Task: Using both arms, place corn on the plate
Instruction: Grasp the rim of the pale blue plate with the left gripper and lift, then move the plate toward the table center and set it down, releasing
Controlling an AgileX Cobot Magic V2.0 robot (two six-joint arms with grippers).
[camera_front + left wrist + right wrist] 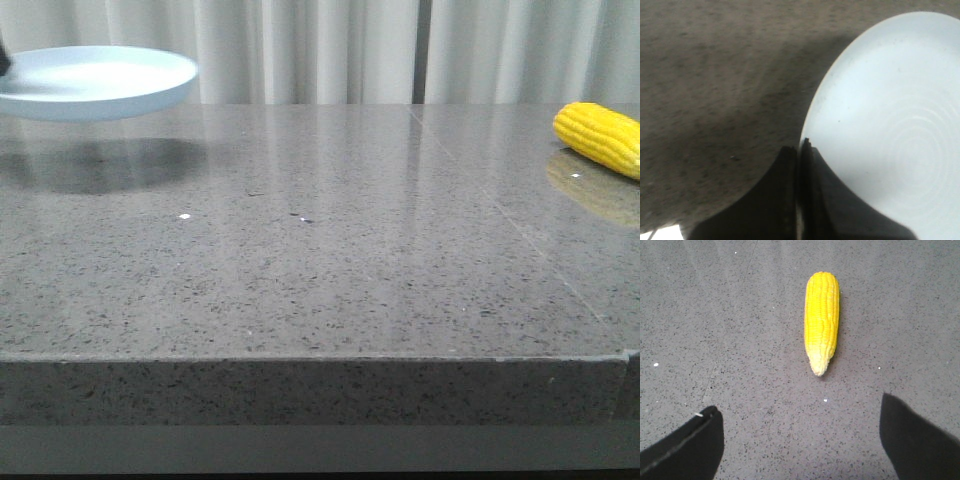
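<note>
Left claw (799, 165) grips plate (890, 125) aloft — right claw (800, 435) spread above corn (822, 320).

It looks like a staged test room rather than a lived-in kitchen: a grey speckled stone bench (320, 260) with a thick front edge stands before pale pleated curtains (330, 45) that close off the whole back, with a seam running across its right side.

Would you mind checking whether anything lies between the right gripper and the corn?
Nothing visible does. The right gripper is open above bare table, and the corn lies ahead of it with its pale tip toward the gripper.
</note>
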